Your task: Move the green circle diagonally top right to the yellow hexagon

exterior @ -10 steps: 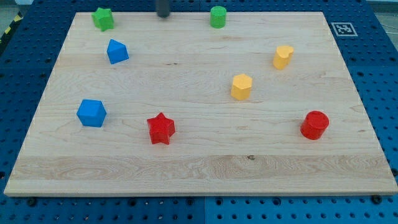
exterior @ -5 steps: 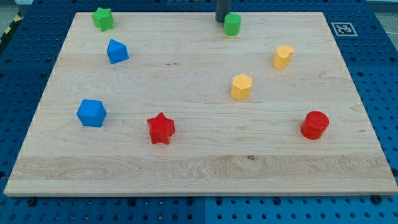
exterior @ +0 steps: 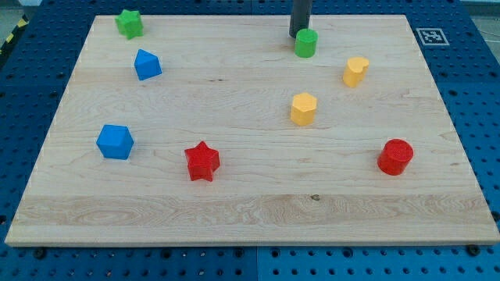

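Note:
The green circle (exterior: 305, 43) stands near the view's top, right of centre. My tip (exterior: 298, 34) touches its upper left side, with the dark rod rising out of the view's top. The yellow hexagon (exterior: 304, 108) sits below the green circle, near the board's middle right. The green circle is straight above the hexagon, well apart from it.
A yellow block (exterior: 355, 71) lies right of and below the green circle. A red cylinder (exterior: 395, 157) is at the right. A red star (exterior: 203, 161) is at lower centre. Two blue blocks (exterior: 147, 64) (exterior: 116, 142) and a green star (exterior: 130, 23) are at the left.
My tip moved right along the top, met the green circle, and pushed it right and down toward the yellow blocks. Other blocks have not moved.

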Controlling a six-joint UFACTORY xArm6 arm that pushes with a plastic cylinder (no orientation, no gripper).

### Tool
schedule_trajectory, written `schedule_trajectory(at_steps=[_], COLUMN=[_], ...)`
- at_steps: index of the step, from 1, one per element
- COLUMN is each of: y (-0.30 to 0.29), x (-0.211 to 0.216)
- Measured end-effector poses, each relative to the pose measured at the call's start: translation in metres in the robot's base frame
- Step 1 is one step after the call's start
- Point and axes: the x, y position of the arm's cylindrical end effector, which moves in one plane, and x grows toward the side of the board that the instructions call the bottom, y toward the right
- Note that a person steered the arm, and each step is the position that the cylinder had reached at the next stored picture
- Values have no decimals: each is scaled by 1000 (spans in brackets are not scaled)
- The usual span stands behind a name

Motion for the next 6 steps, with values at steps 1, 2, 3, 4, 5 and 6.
schedule_trajectory(at_steps=[1, 2, 3, 4, 5, 6], y=[0, 0, -1, -1, 9, 13], x=[7, 13, 20, 20, 34, 38])
